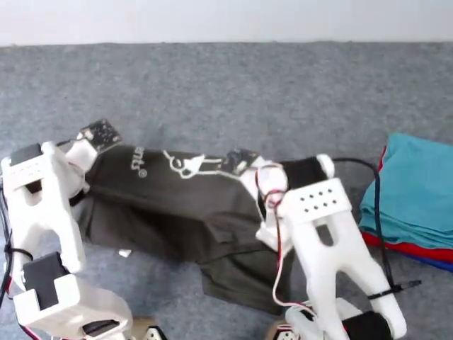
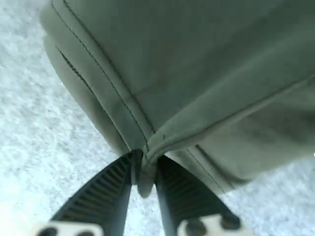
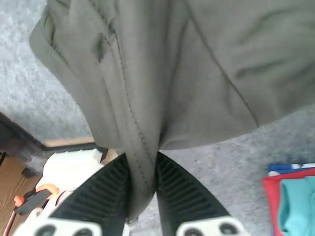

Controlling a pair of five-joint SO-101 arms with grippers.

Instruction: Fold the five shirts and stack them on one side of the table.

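Observation:
A dark olive shirt (image 1: 177, 205) with white print lies stretched and partly lifted between the two arms on the grey table. My left gripper (image 1: 83, 157) holds its left end; in the left wrist view the left gripper (image 2: 143, 173) is shut on a stitched hem fold of the shirt (image 2: 197, 73). My right gripper (image 1: 249, 173) holds the shirt's right part; in the right wrist view the right gripper (image 3: 143, 179) is shut on a bunched fold of the shirt (image 3: 197, 64), which hangs from it. A loose flap of the shirt (image 1: 244, 280) lies near the front.
A stack of folded shirts (image 1: 414, 202), teal on top of red and blue, sits at the table's right edge; its corner (image 3: 290, 199) lies in the right wrist view. The grey table (image 1: 226, 92) stretches behind the shirt. A white arm base (image 3: 69, 164) stands near the table's front edge.

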